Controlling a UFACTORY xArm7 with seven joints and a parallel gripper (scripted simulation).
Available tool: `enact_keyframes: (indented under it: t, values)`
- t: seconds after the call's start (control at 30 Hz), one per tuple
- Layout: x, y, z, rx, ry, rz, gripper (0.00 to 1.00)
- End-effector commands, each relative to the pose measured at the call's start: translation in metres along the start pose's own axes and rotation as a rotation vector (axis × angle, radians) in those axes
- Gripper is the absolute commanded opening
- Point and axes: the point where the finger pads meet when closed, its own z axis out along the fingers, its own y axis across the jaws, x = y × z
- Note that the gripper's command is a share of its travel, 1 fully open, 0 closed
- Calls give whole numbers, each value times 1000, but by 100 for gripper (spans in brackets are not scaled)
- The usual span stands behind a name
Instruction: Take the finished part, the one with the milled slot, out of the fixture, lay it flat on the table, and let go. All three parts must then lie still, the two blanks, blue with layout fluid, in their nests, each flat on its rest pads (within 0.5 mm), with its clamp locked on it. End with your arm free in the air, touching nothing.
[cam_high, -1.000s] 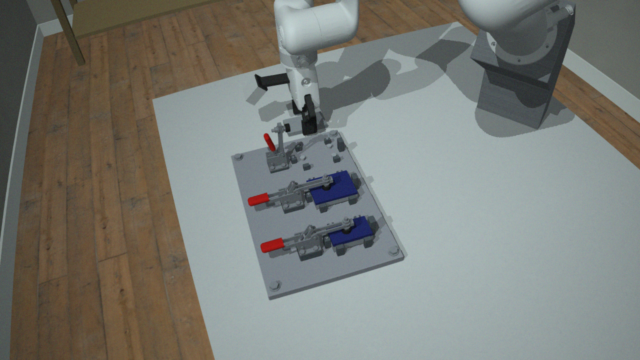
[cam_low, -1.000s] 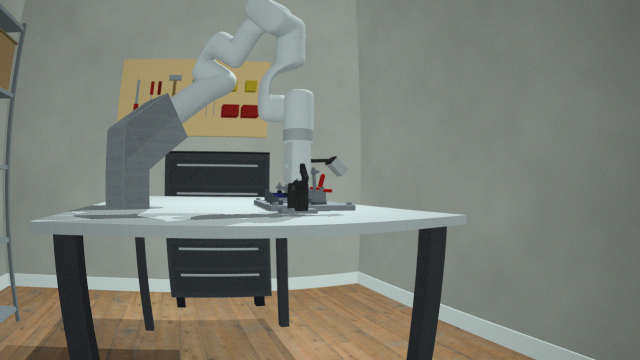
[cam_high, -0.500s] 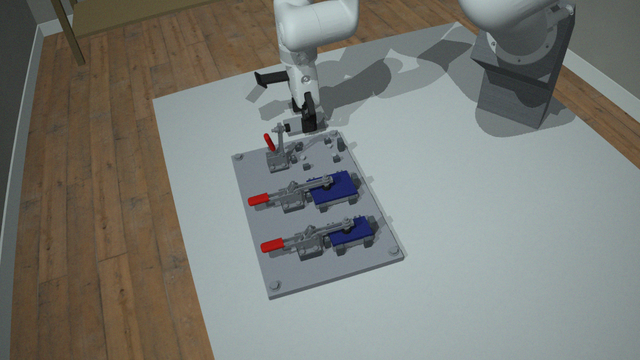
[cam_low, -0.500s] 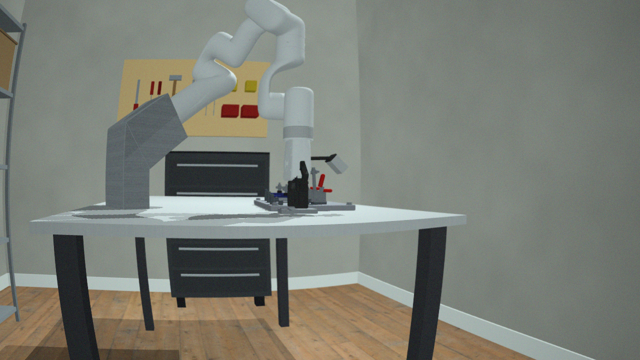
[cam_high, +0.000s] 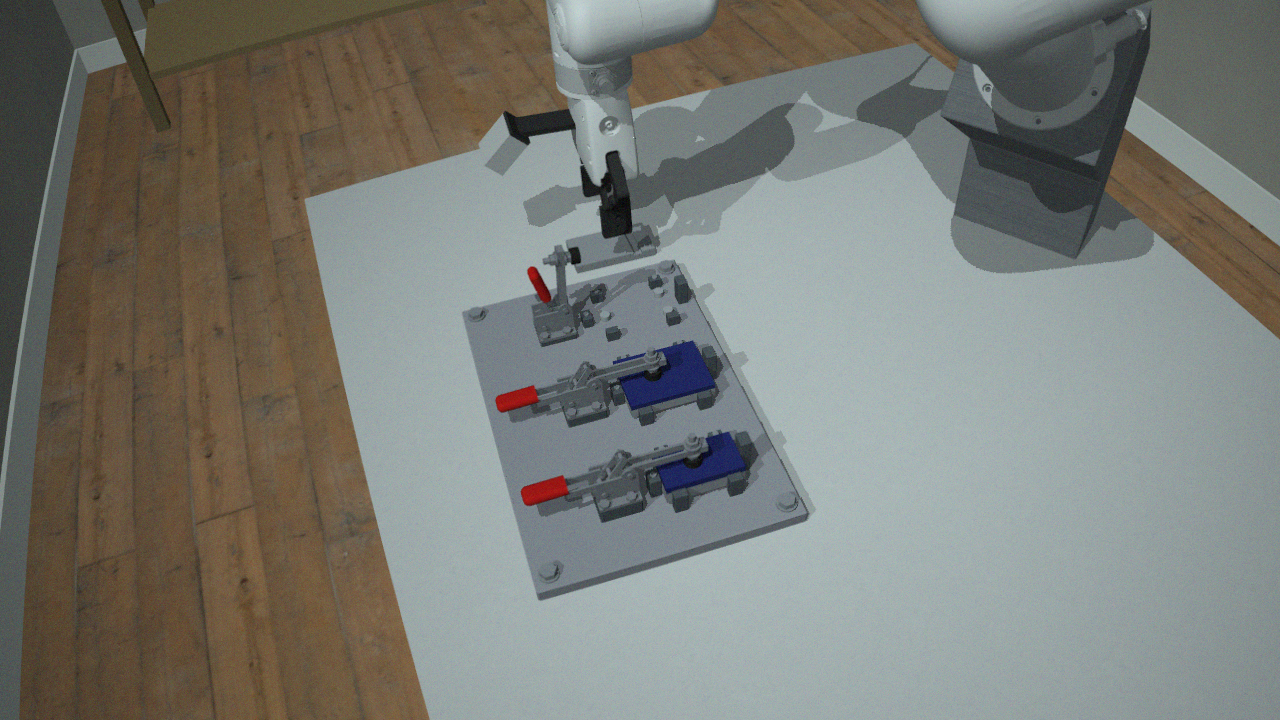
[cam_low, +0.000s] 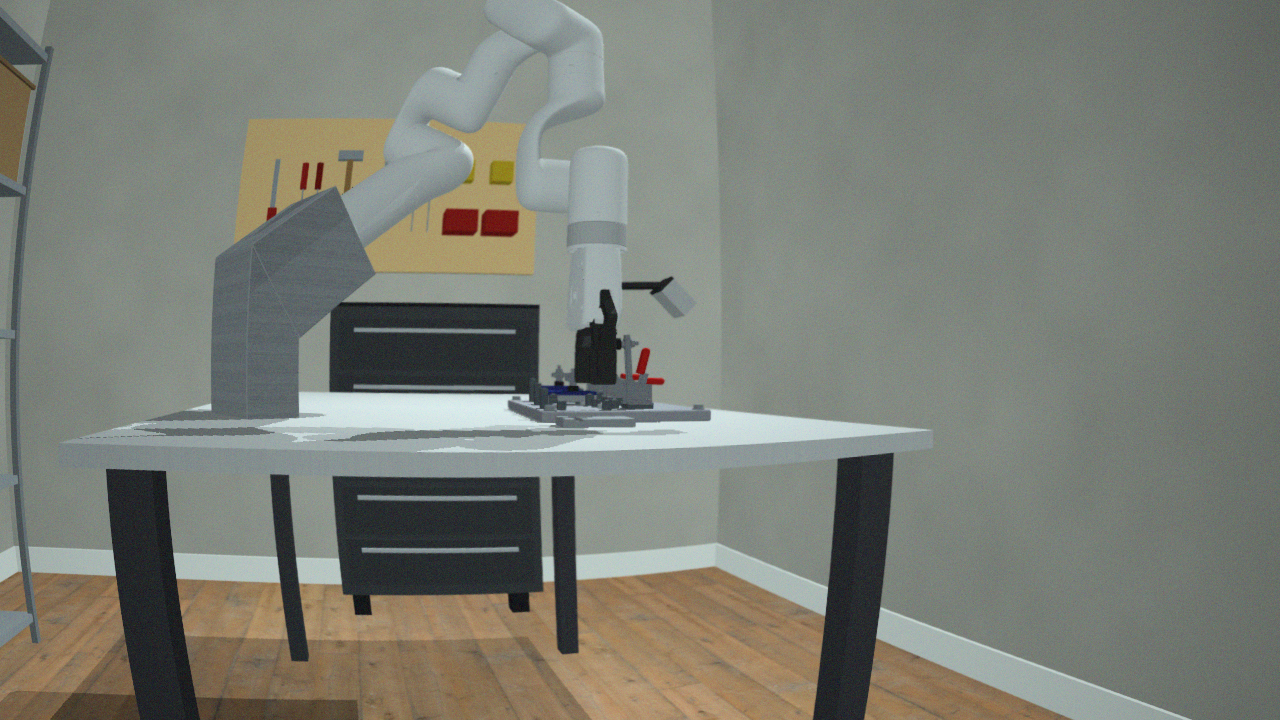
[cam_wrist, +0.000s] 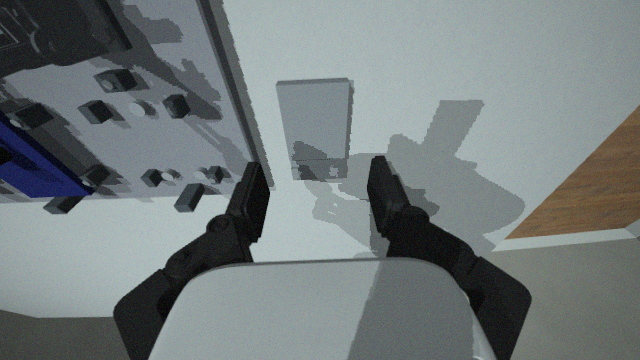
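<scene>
The finished part (cam_high: 592, 252) (cam_low: 595, 420) (cam_wrist: 318, 117), bare grey with its slot near one end, lies flat on the table just beyond the fixture plate's edge. My gripper (cam_high: 610, 227) (cam_low: 595, 381) (cam_wrist: 317, 174) is open and empty above its slotted end, clear of it. The larger blue blank (cam_high: 687, 383) (cam_wrist: 45, 175) and the smaller blue blank (cam_high: 723, 456) sit in their nests, looking flat. The middle clamp (cam_high: 586, 404) and the near clamp (cam_high: 620, 495) have arms down on them, red handles low. Pad contact is too small to judge.
The fixture plate (cam_high: 644, 550) (cam_low: 684, 414) (cam_wrist: 145, 147) lies beside the part. Its far nest is empty, and that nest's clamp (cam_high: 554, 324) (cam_low: 636, 394) stands open with its arm upright, close to the part and my gripper. Bolt heads and locating blocks rise from the plate.
</scene>
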Motion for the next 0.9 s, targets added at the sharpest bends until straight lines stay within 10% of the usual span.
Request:
enact_keyframes:
  t: [0.0, 0.87]
  values:
    - [1, 0, -27, -2, 2, 0, 81]
    - [1, 0, -56, -2, 2, 0, 81]
